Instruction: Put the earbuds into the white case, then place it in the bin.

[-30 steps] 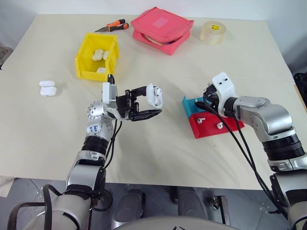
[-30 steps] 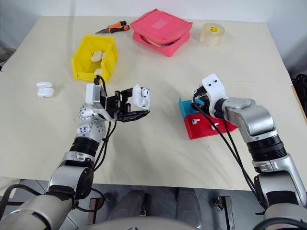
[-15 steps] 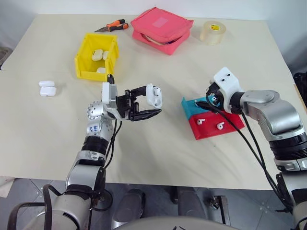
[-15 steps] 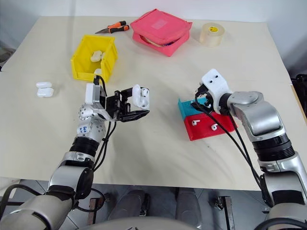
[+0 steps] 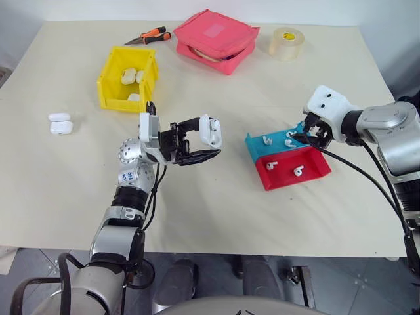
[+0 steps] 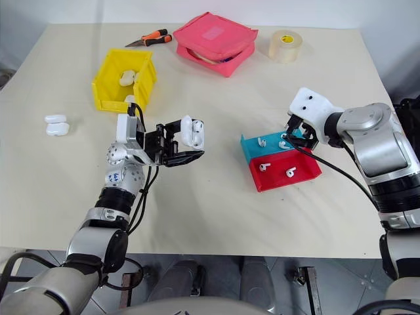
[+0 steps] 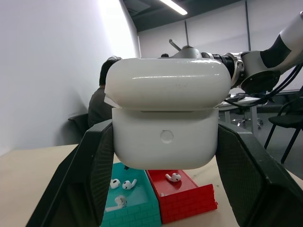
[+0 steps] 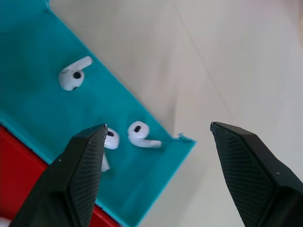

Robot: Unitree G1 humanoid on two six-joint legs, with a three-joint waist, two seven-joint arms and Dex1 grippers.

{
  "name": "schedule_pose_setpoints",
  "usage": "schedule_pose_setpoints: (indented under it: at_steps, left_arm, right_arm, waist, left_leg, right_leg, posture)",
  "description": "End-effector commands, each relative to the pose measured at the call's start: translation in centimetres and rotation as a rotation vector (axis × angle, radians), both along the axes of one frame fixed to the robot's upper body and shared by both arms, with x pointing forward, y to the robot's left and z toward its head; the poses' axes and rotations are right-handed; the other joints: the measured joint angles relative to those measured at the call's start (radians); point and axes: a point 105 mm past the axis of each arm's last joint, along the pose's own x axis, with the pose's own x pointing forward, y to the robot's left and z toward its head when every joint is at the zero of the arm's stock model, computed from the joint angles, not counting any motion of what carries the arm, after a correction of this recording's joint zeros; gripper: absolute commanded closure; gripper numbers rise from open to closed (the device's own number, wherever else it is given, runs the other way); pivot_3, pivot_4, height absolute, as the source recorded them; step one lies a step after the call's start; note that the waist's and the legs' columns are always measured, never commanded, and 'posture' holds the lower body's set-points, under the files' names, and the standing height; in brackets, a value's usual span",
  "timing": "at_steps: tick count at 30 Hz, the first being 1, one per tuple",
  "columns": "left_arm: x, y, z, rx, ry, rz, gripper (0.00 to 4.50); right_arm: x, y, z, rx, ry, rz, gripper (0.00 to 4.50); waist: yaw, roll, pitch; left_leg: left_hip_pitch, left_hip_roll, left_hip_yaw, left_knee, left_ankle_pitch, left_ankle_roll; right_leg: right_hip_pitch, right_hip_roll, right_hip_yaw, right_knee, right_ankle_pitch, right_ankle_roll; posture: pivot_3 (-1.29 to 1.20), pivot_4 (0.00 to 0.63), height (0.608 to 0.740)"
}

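Observation:
My left gripper [image 5: 211, 139] is shut on the white case [image 5: 210, 130] and holds it in the air over the table's middle; in the left wrist view the case [image 7: 165, 127] has its lid wide open. Earbuds [image 5: 289, 135] lie loose in a teal tray [image 5: 254, 143], and two more [image 5: 300, 170] in the red tray [image 5: 315, 172] beside it. My right gripper [image 8: 157, 126] hangs open over the teal tray's end, above two earbuds [image 8: 142, 134], holding nothing. The yellow bin [image 5: 120, 102] stands at the back left with several white cases inside.
One spare white case lies open at the far left. A pink zip pouch [image 5: 216, 38], a tape roll [image 5: 287, 42] and orange-handled pliers [image 5: 149, 35] sit along the far edge. Black cables trail from my right wrist [image 5: 354, 167].
My right gripper has risen and swung to the right along the trays, rolling at the wrist and uncovering the teal tray's earbuds. The left gripper kept still with the case.

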Motion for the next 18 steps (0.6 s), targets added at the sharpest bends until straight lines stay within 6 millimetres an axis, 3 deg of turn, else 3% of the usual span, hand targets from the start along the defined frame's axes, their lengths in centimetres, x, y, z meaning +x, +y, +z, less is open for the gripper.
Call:
schedule_pose_setpoints:
  at_steps: [1, 3, 8, 18]
  left_arm:
    - [-0.9, 0.2, 0.4, 0.015, -0.071, -0.04, 1.71]
    - [-0.9, 0.2, 0.4, 0.014, -0.071, -0.036, 1.71]
    - [-1.0, 0.2, 0.3, 0.01, -0.073, -0.033, 1.71]
    - [-1.0, 0.0, 0.2, 0.0, -0.072, -0.024, 1.71]
  right_arm:
    - [-0.6, 0.9, 1.1, -0.024, -0.024, 0.066, 0.48]
    - [-0.8, 1.1, 1.2, -0.025, -0.024, 0.077, 0.02]
    - [-0.3, 0.8, 1.6, -0.022, -0.016, 0.008, 0.02]
    - [-1.8, 2.9, 2.3, 0.136, 0.15, -0.131, 0.02]
  waist:
    - [0.0, 0.0, 0.0]
    - [0.0, 0.0, 0.0]
    - [0.0, 0.0, 0.0]
    - [0.0, 0.0, 0.0]
  left_leg:
    - [0.0, 0.0, 0.0, 0.0, 0.0, 0.0]
    - [0.0, 0.0, 0.0, 0.0, 0.0, 0.0]
    - [0.0, 0.0, 0.0, 0.0, 0.0, 0.0]
    - [0.0, 0.003, -0.001, 0.0, 0.0, 0.0]
  right_leg:
    - [0.0, 0.0, 0.0, 0.0, 0.0, 0.0]
    - [0.0, 0.0, 0.0, 0.0, 0.0, 0.0]
    - [0.0, 0.0, 0.0, 0.0, 0.0, 0.0]
    - [0.0, 0.0, 0.0, 0.0, 0.0, 0.0]
  posture:
    - [0.0, 0.15, 0.74]
    - [0.0, 0.15, 0.74]
    - [0.0, 0.15, 0.74]
    - [0.0, 0.15, 0.74]
